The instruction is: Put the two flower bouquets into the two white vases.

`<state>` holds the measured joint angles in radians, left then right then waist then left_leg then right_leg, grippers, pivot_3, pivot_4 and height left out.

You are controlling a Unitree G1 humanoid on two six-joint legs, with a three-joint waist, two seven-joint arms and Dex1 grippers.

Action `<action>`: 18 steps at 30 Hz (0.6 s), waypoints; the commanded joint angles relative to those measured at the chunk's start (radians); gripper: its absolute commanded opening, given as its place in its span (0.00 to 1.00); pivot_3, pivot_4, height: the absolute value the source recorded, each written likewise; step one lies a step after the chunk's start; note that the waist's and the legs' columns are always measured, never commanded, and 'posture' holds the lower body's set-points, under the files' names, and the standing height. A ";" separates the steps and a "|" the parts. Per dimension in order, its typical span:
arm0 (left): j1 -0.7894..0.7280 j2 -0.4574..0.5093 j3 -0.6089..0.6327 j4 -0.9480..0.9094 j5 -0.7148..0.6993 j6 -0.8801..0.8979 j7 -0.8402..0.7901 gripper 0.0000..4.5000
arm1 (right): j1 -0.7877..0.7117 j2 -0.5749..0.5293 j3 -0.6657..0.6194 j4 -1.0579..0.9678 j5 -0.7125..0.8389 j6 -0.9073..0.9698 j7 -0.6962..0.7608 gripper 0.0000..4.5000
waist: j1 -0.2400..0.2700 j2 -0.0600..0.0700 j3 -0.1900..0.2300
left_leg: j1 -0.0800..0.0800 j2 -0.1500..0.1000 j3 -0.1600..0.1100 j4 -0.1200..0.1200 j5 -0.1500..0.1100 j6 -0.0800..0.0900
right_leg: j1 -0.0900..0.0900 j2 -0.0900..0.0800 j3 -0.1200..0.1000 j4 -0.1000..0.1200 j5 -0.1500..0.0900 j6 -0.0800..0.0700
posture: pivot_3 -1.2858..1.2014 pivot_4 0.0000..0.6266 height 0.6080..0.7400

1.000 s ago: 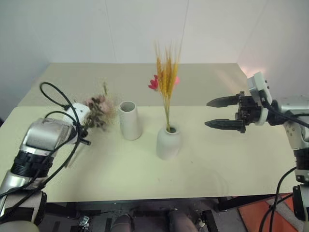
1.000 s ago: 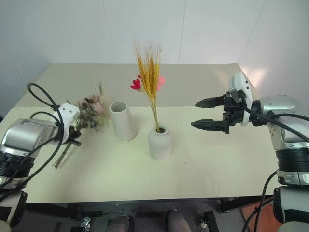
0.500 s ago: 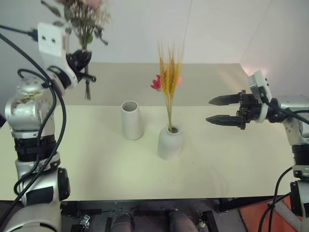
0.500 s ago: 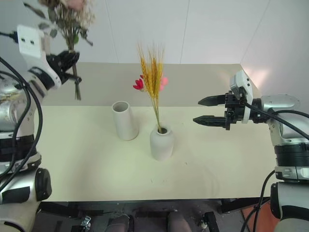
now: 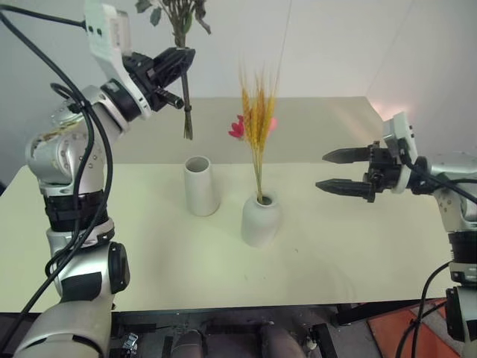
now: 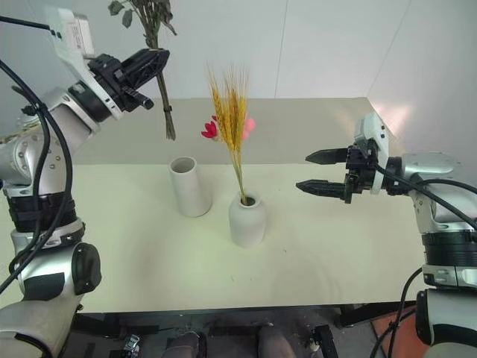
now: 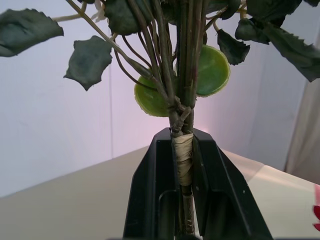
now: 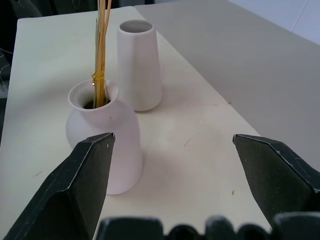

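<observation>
My left fingers (image 5: 177,63) pinch the rose bunch (image 5: 182,89) by its taped stems, high above the tall vase (image 5: 201,185). My right fingers (image 5: 337,171) are spread wide and hold nothing, off to the side of the round vase (image 5: 260,219). The wheat bunch (image 5: 257,127) stands in that round vase on the bench (image 5: 335,246).

We see that the left gripper (image 5: 181,61) has gone up from the table (image 5: 335,246) and carries the rose bouquet (image 5: 183,89) high, stems now hanging above and behind the taller vase (image 5: 201,186), nearer the wheat bunch (image 5: 257,127)
</observation>
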<state>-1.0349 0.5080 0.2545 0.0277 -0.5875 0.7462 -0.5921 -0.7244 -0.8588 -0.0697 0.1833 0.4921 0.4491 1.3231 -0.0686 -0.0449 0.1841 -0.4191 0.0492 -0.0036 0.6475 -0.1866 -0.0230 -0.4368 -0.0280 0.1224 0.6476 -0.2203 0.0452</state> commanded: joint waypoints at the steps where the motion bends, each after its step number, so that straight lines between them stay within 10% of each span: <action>1: 0.027 -0.023 -0.020 -0.021 0.000 -0.054 -0.017 0.03 | 0.008 -0.025 -0.063 -0.055 0.028 0.014 -0.018 1.00 | 0.001 0.000 0.000 | 0.000 0.000 0.000 0.000 0.000 0.000 | 0.000 0.000 0.000 0.000 0.000 0.000 | 0.52 0.24 1.00; 18: 0.190 -0.036 -0.106 -0.050 0.078 -0.175 -0.063 0.03 | 0.040 -0.025 -0.088 -0.105 0.034 0.048 -0.036 1.00 | 0.001 0.000 0.000 | 0.000 0.000 0.000 0.000 0.000 0.000 | 0.000 0.000 0.000 0.000 0.000 0.000 | 0.52 0.24 1.00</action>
<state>-0.8426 0.4546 0.1449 0.0219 -0.5087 0.5770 -0.6481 -0.6811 -0.8709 -0.1261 0.1080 0.5005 0.4919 1.2920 -0.0678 -0.0449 0.1841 -0.4189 0.0492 -0.0036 0.6478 -0.1866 -0.0230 -0.4365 -0.0279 0.1226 0.6473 -0.2203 0.0452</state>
